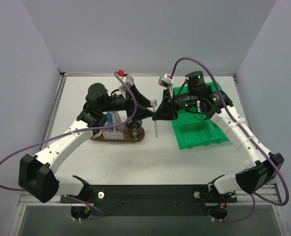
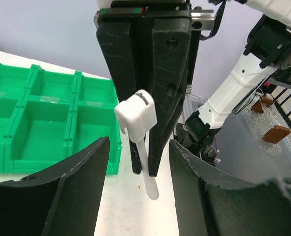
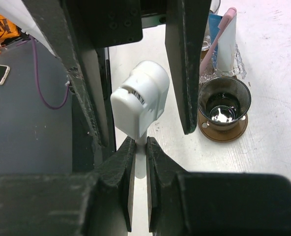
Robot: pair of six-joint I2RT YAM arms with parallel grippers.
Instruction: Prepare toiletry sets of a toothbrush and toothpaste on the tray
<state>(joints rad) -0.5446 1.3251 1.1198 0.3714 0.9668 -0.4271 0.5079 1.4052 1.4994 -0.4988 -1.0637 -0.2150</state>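
**Toothbrush pinched by right gripper off the tray's right end; left gripper spread around its head**

- Overhead: both grippers meet just off the right end of the tray [image 1: 137, 137]. The toothbrush [image 1: 155, 125] shows as a white head between them, with a thin pale handle reaching below. It sits beside the tray, not on it. Can't tell from this view who is holding it.
- Right wrist view settles that. The right gripper [image 3: 140, 147] has its fingers pressed together on the thin handle, with the capped white head just past the fingertips.
- Same view: the left gripper [image 2: 138, 143] has one finger on each side of that head, with a gap on both sides and no contact.
- Left wrist view agrees. Its own fingers stand apart low in the frame, and the toothbrush head and the right gripper's closed fingers sit in the gap.
- The left wrist and overhead views show the handle's rounded free end sticking out past the right gripper's fingers.
- Green bin [image 1: 199, 135]: on the far side of the toothbrush from the tray. The left wrist view shows its compartments.
- The right wrist view gives the closest tray detail. A dark cup [image 3: 204, 96] stands on the tray's near end. Behind it, a pink toothbrush [image 3: 215, 37] and a toothpaste tube [image 3: 226, 49] stand upright in a clear cup [image 3: 240, 64].
- Overhead, most of the tray contents show beside the left arm.
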